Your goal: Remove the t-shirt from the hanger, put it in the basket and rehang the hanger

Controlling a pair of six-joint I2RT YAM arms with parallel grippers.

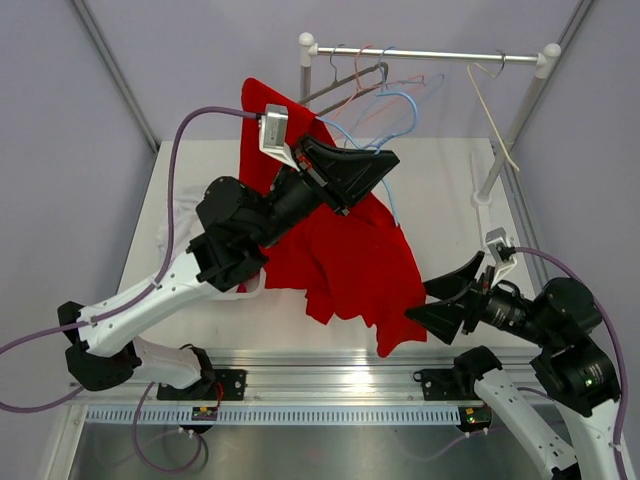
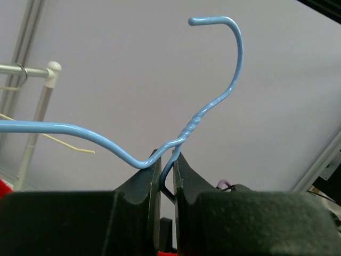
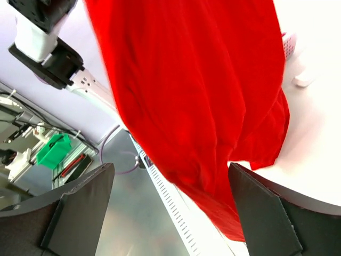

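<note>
Showing the removal partway through, by the look of the cloth. The left gripper [image 1: 368, 168], toward 12 o'clock over the table [image 1: 445, 190], is pinching its fingers narrowly on the twisted neck of the blue hanger [image 2: 194, 124]. It is holding the hanger clear of the rack [image 1: 430, 55], which is standing at 1 o'clock, and the hook is pointing into free air. The red t-shirt [image 1: 345, 255] is hanging from beneath that grip and trailing toward 5 o'clock; whether its lower folds are resting on the table cannot be told. The right gripper [image 1: 434, 297], at 4 o'clock, is standing with its fingers spread wide and gripping nothing, with the hem hanging just beside it.

Done, as far as can be judged: the hanger is off the rack and firmly held. Left to do: the garment appears to be on the hanger still, though the left arm is hiding the shoulders, so how much wire is inside the cloth cannot be told. A hold on the fabric and a pull away from the hanger are remaining.
</note>
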